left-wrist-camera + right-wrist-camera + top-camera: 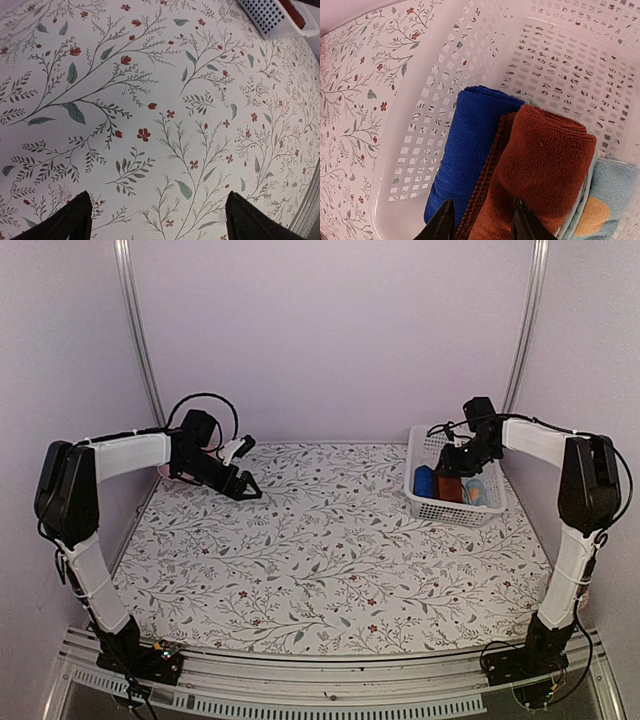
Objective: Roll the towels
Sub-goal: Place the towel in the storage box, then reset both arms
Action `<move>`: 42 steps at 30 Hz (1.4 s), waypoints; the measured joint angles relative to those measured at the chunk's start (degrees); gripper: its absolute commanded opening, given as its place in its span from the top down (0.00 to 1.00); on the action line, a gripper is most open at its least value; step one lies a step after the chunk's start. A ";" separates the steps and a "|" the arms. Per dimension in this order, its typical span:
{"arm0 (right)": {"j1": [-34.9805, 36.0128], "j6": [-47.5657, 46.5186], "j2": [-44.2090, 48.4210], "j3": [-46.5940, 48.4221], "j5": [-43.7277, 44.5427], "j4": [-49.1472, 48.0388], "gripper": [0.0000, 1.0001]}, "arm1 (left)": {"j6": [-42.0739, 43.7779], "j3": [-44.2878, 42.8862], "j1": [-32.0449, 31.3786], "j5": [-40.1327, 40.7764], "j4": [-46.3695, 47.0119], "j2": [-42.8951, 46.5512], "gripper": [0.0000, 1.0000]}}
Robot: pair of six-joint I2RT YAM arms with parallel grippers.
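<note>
The white basket [440, 512] stood at the far right corner of the bench [330, 560], on the floral-print covering [300, 530]. All three towels lay inside it, side by side. The dark-blue towel [470, 135] was nearest the basket's left wall. The maroon towel [540, 165] lay in the middle, touching it. The light-blue towel [615, 190], with an orange-pink patch showing, was tucked against the maroon one on the other side. In the right wrist view the dark-blue one looked like a tight roll. The maroon one was a thick, rounded bundle with a darker folded edge along its left side.

The right tool [482, 222] reached down into the basket. One fingertip [445, 220] was over the dark-blue towel and the other over the maroon towel, with the maroon towel's folded edge in the gap between them. The jaws stood partly apart. I could not tell whether they were pinching that edge or only poised above it.

The left tool [160, 225] hung near the far left corner of the bench, well apart from the basket. Its jaws were spread wide and released. The left wrist view showed only bare floral covering between its dark fingers [65, 220], with a corner of the basket at the top right of that view.
</note>
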State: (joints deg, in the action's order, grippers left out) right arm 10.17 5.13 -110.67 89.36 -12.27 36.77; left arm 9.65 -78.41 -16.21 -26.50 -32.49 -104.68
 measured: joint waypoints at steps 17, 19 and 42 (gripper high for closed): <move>0.52 0.09 7.50 -6.78 1.77 -0.48 0.01 | 1.11 0.33 0.04 2.23 0.44 0.22 0.05; 0.90 -0.22 11.78 -10.10 2.73 -1.31 0.01 | 1.36 0.94 0.17 3.19 0.90 0.63 0.04; 1.95 0.02 65.81 -44.00 6.75 -14.49 0.01 | 8.33 39.74 19.65 9.20 20.55 55.36 0.03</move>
State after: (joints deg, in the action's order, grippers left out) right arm 12.12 5.15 -44.86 45.36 -5.52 22.28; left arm 17.98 -38.68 3.44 -17.30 -11.94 -49.32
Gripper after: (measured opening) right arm 0.988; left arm 0.973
